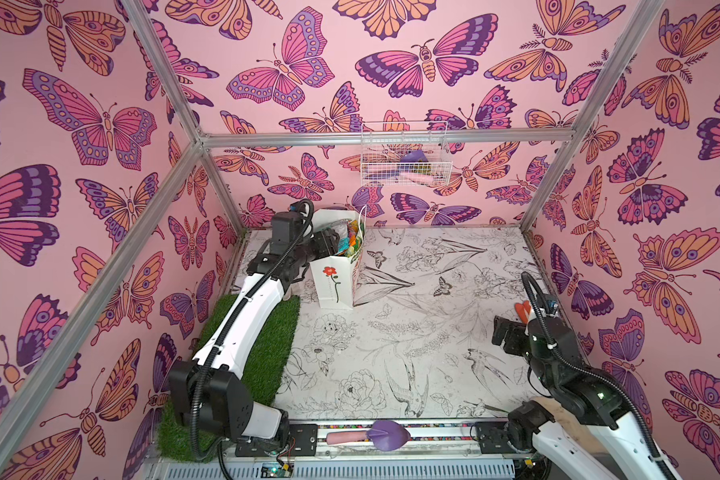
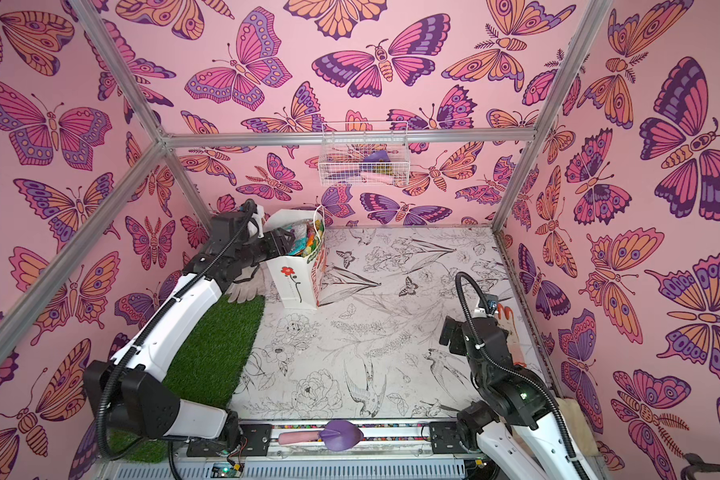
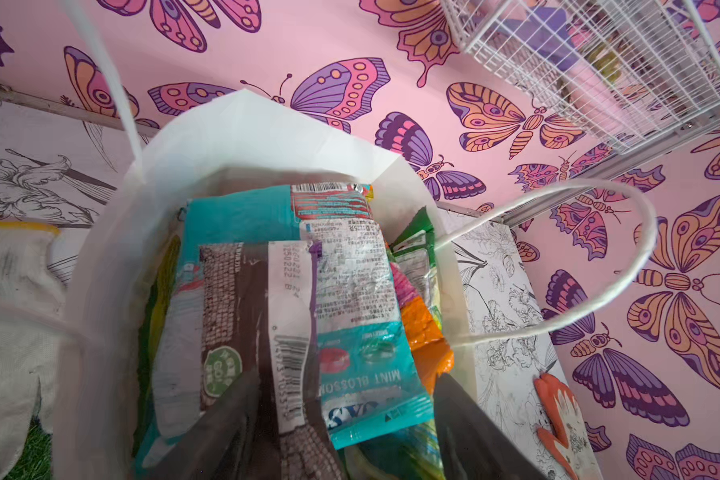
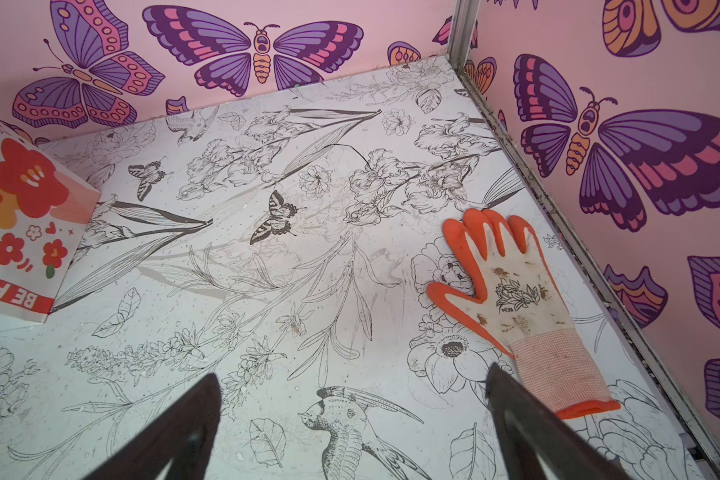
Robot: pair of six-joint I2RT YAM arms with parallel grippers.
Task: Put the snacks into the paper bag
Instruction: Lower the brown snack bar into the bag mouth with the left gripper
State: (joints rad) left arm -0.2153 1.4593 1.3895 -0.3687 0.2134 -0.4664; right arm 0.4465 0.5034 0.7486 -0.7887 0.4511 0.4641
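Note:
The white paper bag (image 1: 335, 282) (image 2: 296, 286) with a red flower stands upright at the back left; one corner shows in the right wrist view (image 4: 21, 232). Snacks (image 1: 350, 239) (image 2: 308, 243) fill it nearly to the rim. In the left wrist view a dark brown bar (image 3: 242, 316) lies on top, over a teal packet (image 3: 362, 340) and beside an orange bag (image 3: 427, 336). My left gripper (image 1: 327, 243) (image 3: 344, 380) is at the bag's mouth, open, fingers either side of the bar. My right gripper (image 1: 501, 330) (image 4: 352, 374) hovers open and empty over the table at the right.
A white glove (image 3: 13, 311) lies left of the bag by the green grass mat (image 1: 258, 345). An orange glove (image 4: 512, 282) lies near the right wall. A white wire basket (image 1: 404, 158) hangs on the back wall. A purple trowel (image 1: 385, 434) rests on the front rail.

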